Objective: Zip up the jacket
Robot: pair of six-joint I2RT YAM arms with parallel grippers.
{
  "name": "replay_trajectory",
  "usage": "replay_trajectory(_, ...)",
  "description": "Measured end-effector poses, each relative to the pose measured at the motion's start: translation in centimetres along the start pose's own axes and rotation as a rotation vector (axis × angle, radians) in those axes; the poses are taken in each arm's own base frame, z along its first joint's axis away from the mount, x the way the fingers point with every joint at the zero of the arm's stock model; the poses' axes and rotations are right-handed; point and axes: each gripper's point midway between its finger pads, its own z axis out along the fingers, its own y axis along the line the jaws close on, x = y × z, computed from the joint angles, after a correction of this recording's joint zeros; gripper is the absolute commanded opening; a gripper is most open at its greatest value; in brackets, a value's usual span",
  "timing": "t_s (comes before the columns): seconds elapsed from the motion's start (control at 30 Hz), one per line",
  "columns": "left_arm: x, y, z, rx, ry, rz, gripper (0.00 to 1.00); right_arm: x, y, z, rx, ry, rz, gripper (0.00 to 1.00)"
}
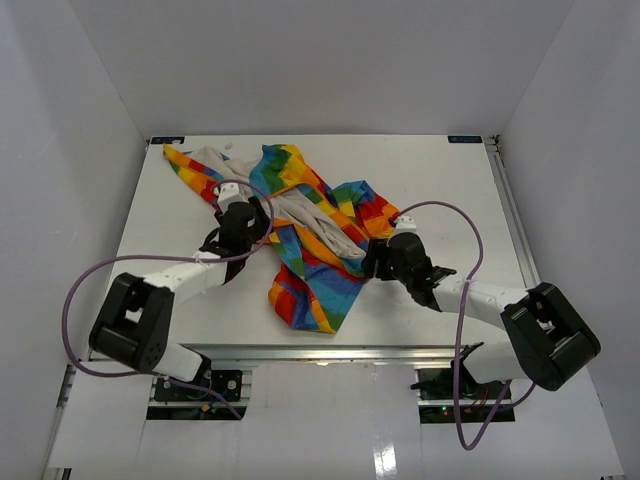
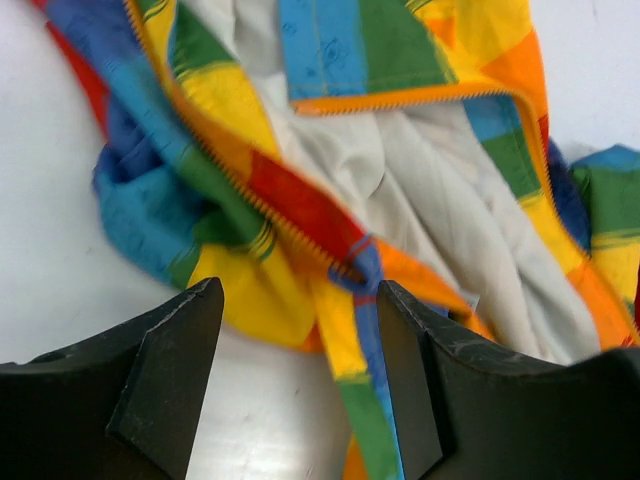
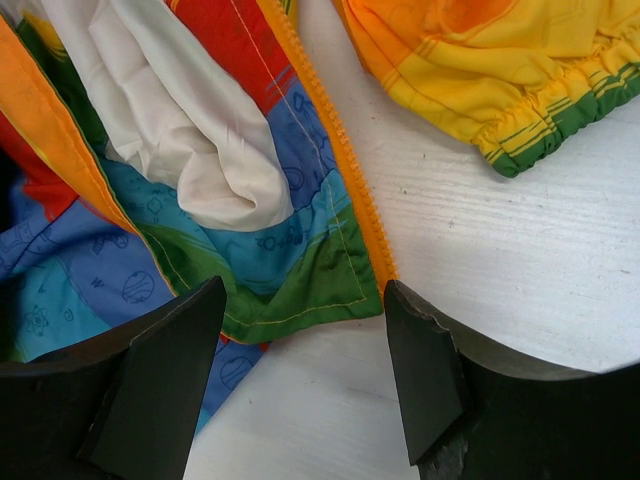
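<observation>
White walls are enclosing a white table (image 1: 180, 200), its far edge running along the upper part of the top view.

Item: the jacket (image 1: 300, 225), rainbow patchwork, lying open and rumpled across the centre of the frame, pale lining (image 1: 315, 215) facing up, one end trailing toward the upper left, a folded lobe reaching toward the lower centre.

Item: left gripper (image 1: 232, 196), left of centre in the top view, arm stretching up from its base at lower left, elbow lying low. In its wrist view the fingers (image 2: 170, 375) are standing well apart, gripping nothing, with a yellow zipper edge (image 2: 250, 195) crossing the frame beyond them.

Item: right gripper (image 1: 372, 262), right of centre, arm reaching in from its base at lower right. In its wrist view the fingers (image 3: 165, 380) are standing well apart, gripping nothing, the jacket's bottom corner and orange zipper tape (image 3: 345, 170) lying just beyond them; an elastic cuff (image 3: 545, 125) is sitting at upper right.
</observation>
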Motion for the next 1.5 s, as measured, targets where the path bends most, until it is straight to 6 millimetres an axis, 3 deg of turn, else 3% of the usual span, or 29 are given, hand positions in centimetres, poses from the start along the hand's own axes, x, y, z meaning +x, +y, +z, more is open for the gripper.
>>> replay_trajectory(0.1,-0.6,-0.9,2.3,-0.001,0.015,-0.008,0.69,-0.4,0.3,-0.1,-0.015,-0.013,0.003,0.71)
replay_trajectory(0.17,-0.7,-1.8,4.1,0.010,0.030,-0.007,0.62,-0.9,0.6,-0.3,-0.027,-0.030,0.006,0.71)
replay_trajectory(0.2,-0.5,-2.0,4.9,0.012,0.043,-0.006,0.55,-1.2,0.8,-0.4,-0.035,-0.040,0.007,0.71)
replay_trajectory(0.27,0.1,-2.1,6.3,0.015,0.070,0.001,0.24,-1.7,1.1,-0.7,-0.050,-0.055,0.010,0.71)
replay_trajectory(0.33,0.9,-1.9,7.1,0.012,0.102,0.007,0.04,-2.1,1.5,-0.9,-0.065,-0.065,0.012,0.71)
replay_trajectory(0.43,1.7,-1.2,7.3,-0.008,0.141,0.010,0.00,-2.4,2.0,-1.2,-0.091,-0.073,0.014,0.71)
replay_trajectory(0.53,1.2,-0.5,5.8,-0.031,0.148,0.004,0.00,-2.6,2.4,-1.3,-0.111,-0.077,0.015,0.71)
replay_trajectory(0.77,-2.3,2.2,-4.2,0.033,-0.036,-0.085,0.00,-2.8,2.7,-1.5,-0.131,-0.081,0.018,0.74)
replay_trajectory(0.87,-3.2,3.2,-6.5,0.038,-0.103,-0.119,0.03,-2.9,2.9,-1.6,-0.140,-0.085,0.019,0.74)
replay_trajectory(0.93,-3.6,3.4,-7.1,0.041,-0.125,-0.134,0.46,-2.9,3.0,-1.6,-0.141,-0.085,0.019,0.75)
replay_trajectory(0.97,-3.8,3.4,-7.3,0.044,-0.135,-0.141,0.57,-2.9,3.0,-1.6,-0.141,-0.084,0.019,0.76)
replay_trajectory(1.1,-4.0,2.0,-6.3,0.078,-0.104,-0.140,0.62,-2.9,3.1,-1.6,-0.147,-0.082,0.019,0.77)
replay_trajectory(1.3,-5.7,-3.2,-0.1,0.101,0.013,-0.096,0.64,-2.8,3.1,-1.7,-0.151,-0.079,0.018,0.77)
replay_trajectory(1.5,-2.7,-3.8,4.1,0.066,0.142,-0.013,0.65,-2.7,3.3,-1.7,-0.162,-0.074,0.018,0.78)
